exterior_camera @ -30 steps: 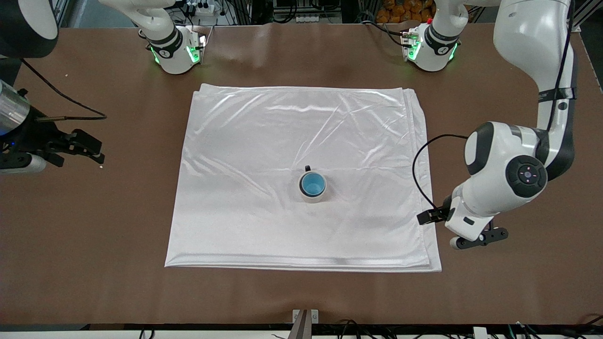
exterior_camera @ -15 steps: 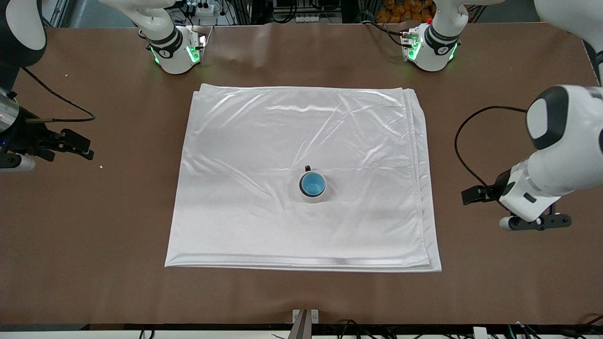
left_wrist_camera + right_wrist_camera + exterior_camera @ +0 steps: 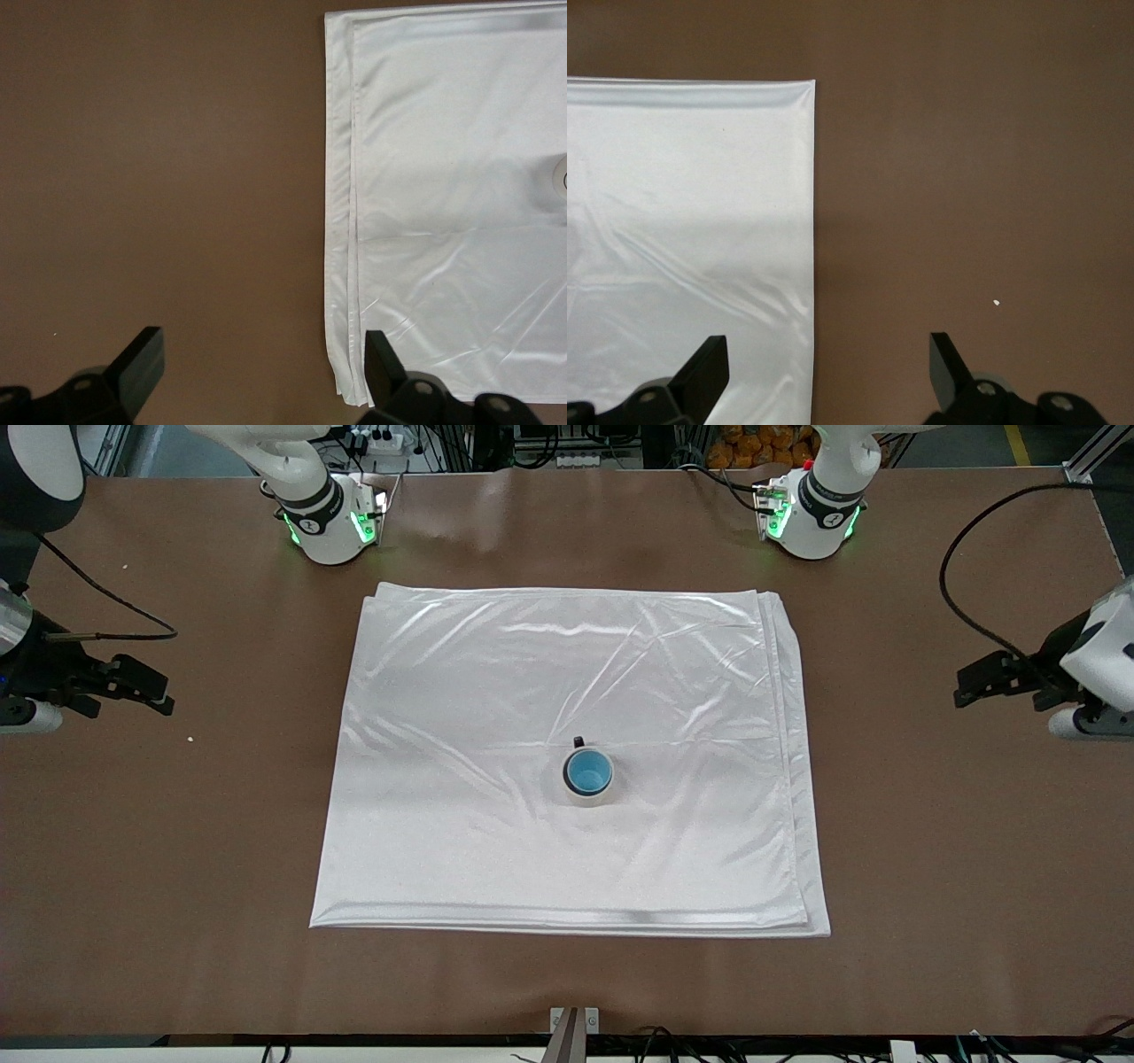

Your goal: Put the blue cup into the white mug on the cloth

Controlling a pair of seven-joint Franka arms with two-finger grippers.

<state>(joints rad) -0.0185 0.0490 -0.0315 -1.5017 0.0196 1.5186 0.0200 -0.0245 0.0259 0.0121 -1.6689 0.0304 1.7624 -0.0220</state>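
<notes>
The blue cup (image 3: 588, 771) stands inside the white mug (image 3: 587, 797), which sits upright on the cloth (image 3: 532, 673), its black handle (image 3: 578, 741) pointing toward the robots' bases. My left gripper (image 3: 1094, 724) is open and empty over bare table off the cloth's edge at the left arm's end; its wrist view shows the open gripper (image 3: 261, 345), the layered cloth edge (image 3: 341, 266) and a sliver of the mug (image 3: 561, 170). My right gripper (image 3: 27, 716) is open and empty over bare table at the right arm's end; its wrist view shows the gripper (image 3: 826, 347) and a cloth corner (image 3: 682, 195).
The brown table (image 3: 930, 868) lies bare around the cloth. The arm bases (image 3: 328, 514) (image 3: 811, 514) stand at the edge farthest from the front camera. A small white speck (image 3: 190, 738) lies on the table near the right gripper, also in the right wrist view (image 3: 997, 303).
My left arm has swung away from the cloth's edge out toward its end of the table. My right gripper has drawn slightly outward. The cup and mug have not moved.
</notes>
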